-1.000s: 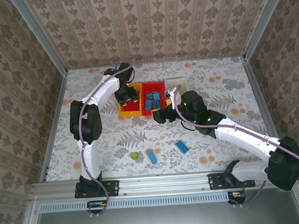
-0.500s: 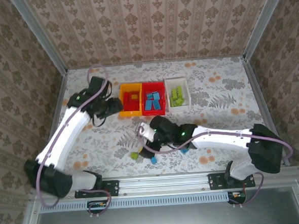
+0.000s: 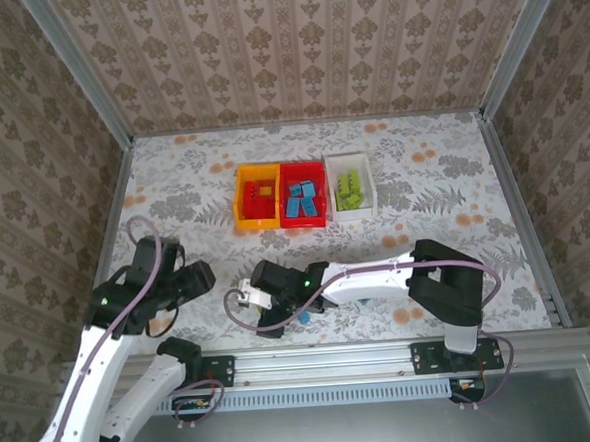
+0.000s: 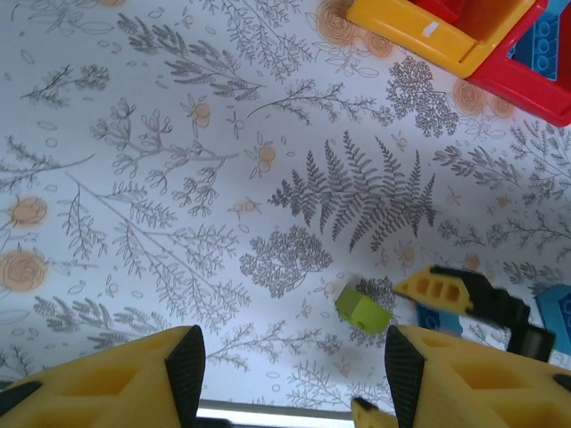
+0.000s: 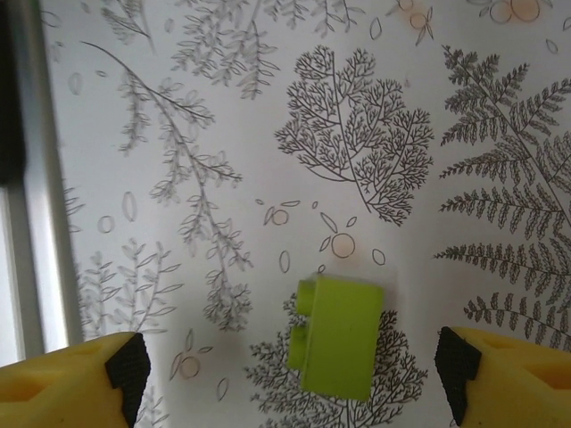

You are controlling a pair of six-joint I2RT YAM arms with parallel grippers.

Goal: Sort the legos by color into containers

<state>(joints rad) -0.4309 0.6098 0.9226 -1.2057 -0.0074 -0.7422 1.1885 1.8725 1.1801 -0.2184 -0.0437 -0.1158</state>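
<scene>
Right gripper (image 5: 287, 367) gapes over the green brick (image 5: 337, 337), lower centre. The brick sits off-centre, so closing could knock it away. Left gripper (image 4: 290, 366) gapes empty.

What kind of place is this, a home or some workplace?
Probably a robot test cell in a lab, not a home. Aluminium frame posts and wallpaper-patterned panels enclose a table with a floral cover, and the left arm and right arm are bolted to a metal rail at its near edge.
</scene>
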